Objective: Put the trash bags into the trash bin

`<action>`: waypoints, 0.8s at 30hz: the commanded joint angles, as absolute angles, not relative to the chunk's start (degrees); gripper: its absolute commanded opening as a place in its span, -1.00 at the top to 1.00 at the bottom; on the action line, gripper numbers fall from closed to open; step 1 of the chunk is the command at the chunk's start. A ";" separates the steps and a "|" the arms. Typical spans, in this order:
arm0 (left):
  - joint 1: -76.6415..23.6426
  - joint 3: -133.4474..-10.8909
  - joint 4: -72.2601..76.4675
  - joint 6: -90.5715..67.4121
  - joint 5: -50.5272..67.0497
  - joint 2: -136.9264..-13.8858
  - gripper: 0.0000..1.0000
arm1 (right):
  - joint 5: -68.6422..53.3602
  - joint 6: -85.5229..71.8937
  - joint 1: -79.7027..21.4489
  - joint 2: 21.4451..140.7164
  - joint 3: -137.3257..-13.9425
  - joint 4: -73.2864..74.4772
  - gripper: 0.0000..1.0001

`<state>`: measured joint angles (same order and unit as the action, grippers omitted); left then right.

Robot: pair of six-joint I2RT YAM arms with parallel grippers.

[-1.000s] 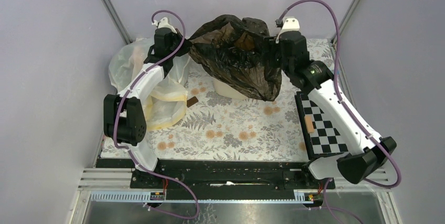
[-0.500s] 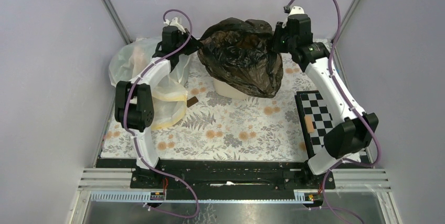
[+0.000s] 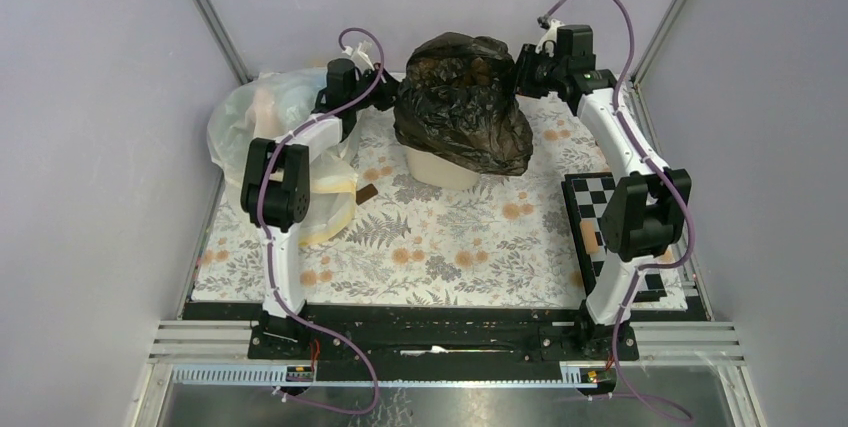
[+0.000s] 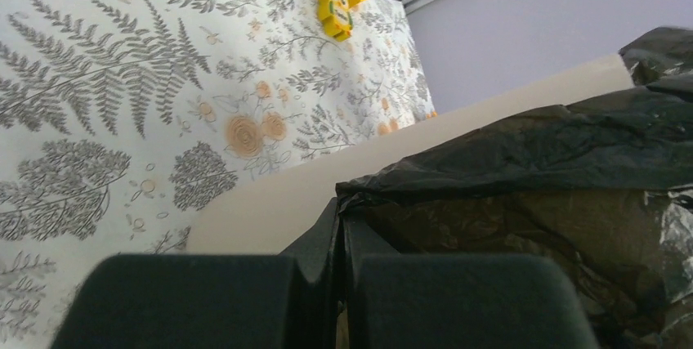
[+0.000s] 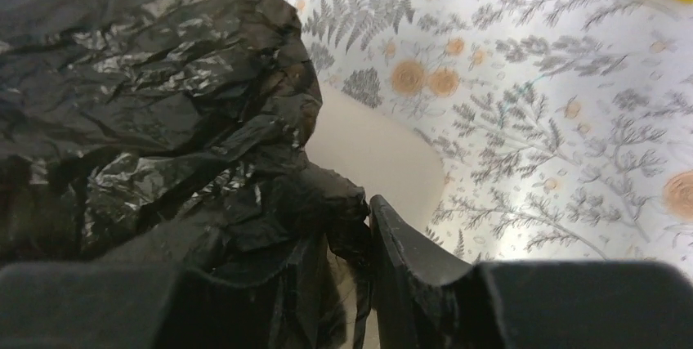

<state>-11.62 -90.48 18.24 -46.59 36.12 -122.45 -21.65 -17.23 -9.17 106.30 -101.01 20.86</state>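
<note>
Trash bag (image 3: 460, 107) hangs upright over trash bin (image 3: 440, 173) (left claw (image 4: 340, 279), right claw (image 5: 355, 292) pinching).

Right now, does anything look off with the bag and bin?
Yes. The black bag is draped over the bin, bulging well past its rim instead of sitting inside. The left gripper and right gripper each pinch its edges.

Stretched both arms farther toward 12 o'clock. Brought left gripper (image 3: 388, 94) toward 3 o'clock and right gripper (image 3: 522, 69) toward 12 o'clock, nearer each other. Bunched black bag (image 3: 462, 107) from wide sprawl into narrower, taller heap atop trash bin (image 3: 440, 171).
</note>
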 commanded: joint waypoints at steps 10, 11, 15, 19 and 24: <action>-16.74 -87.75 37.02 -54.87 50.18 -122.00 1.00 | -28.40 -22.39 -13.96 89.05 -79.86 12.31 0.34; -17.26 -87.18 36.30 -54.24 50.38 -121.48 1.00 | -27.91 -22.86 -14.01 87.50 -78.03 11.89 0.34; -17.82 -84.44 33.91 -52.12 48.55 -118.86 1.00 | -21.25 -23.25 -14.04 82.83 -73.45 13.07 0.16; -16.21 -84.74 24.62 -46.67 43.38 -116.15 1.00 | -16.66 -22.79 -14.06 81.19 -71.74 17.57 0.11; -13.50 -81.86 18.34 -44.21 35.15 -111.12 1.00 | -11.99 -25.11 -13.96 76.58 -64.05 16.40 0.21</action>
